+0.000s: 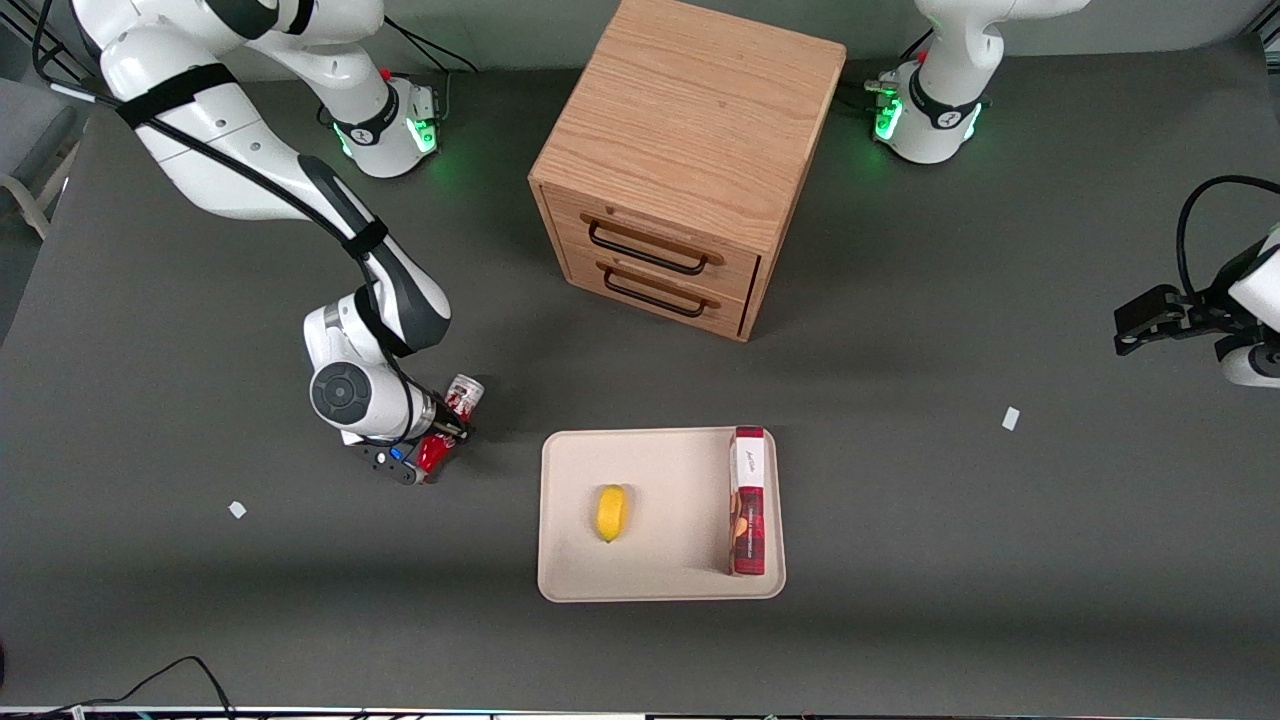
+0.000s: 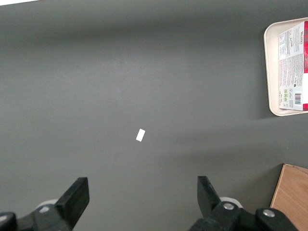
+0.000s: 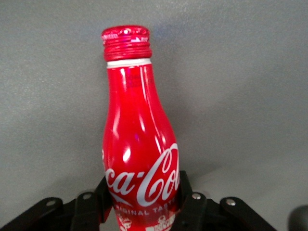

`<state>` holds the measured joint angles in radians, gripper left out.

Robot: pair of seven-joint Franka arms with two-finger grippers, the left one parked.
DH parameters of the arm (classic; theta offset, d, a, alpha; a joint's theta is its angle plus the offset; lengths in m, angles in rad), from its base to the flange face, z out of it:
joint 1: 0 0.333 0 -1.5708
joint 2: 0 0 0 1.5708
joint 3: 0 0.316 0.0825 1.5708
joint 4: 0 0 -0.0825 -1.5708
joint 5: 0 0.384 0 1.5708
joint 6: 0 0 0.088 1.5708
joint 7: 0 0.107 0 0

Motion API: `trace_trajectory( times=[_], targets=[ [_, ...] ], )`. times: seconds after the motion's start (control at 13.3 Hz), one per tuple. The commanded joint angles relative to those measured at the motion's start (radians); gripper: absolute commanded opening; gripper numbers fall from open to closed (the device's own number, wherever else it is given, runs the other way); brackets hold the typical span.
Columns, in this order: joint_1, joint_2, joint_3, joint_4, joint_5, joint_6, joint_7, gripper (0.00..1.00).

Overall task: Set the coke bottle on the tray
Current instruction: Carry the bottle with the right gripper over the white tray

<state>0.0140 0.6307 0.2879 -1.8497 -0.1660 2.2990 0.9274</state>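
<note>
A: Nearest the front camera is the cream tray (image 1: 640, 585), on the dark table (image 1: 950, 560). What's in it?

B: A lemon (image 1: 611, 513) near its middle, and a red-and-white box (image 1: 748, 500) standing on edge along the tray's side toward the parked arm.

A: And the Coca-Cola bottle (image 1: 452, 420)?

B: From the lemon it sits at about ten o'clock, off the tray, toward the working arm's end of the table, just beside the tray's corner but apart from it. It's lying on its side, silver base end away from the front camera, red neck pointing toward the camera.

A: How does the gripper (image 1: 450, 432) stand?

B: Clamped on the bottle. In the right wrist view the gripper (image 3: 143, 204) has black fingers (image 3: 191, 202) pressed against both sides of the bottle (image 3: 137, 149) near its lower body, over the white script. They're only as far apart as the bottle is wide.

A: Anything else?

B: A wooden two-drawer cabinet (image 1: 680, 165) at twelve o'clock from the tray, farther from the camera.
</note>
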Motion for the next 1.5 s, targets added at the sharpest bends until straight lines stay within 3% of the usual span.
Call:
trace_trajectory(
  times=[0.0,0.22,0.38,0.53,0.67,0.97,1.12,1.43],
  targets=[
    [0.000,-0.066,0.002,-0.014,-0.026,-0.004,0.008,0.00],
    [0.000,-0.184,0.002,0.062,-0.024,-0.194,-0.100,0.00],
    [-0.002,-0.215,0.010,0.224,-0.009,-0.400,-0.172,0.00],
    [0.012,-0.198,0.020,0.424,0.057,-0.519,-0.217,0.00],
    [0.017,-0.148,0.042,0.571,0.101,-0.546,-0.281,0.00],
    [0.053,0.099,0.177,0.779,0.100,-0.479,-0.311,0.00],
    [0.079,0.219,0.186,0.777,0.099,-0.319,-0.305,0.00],
    [0.115,0.395,0.183,0.771,0.089,-0.138,-0.230,0.00]
  ],
)
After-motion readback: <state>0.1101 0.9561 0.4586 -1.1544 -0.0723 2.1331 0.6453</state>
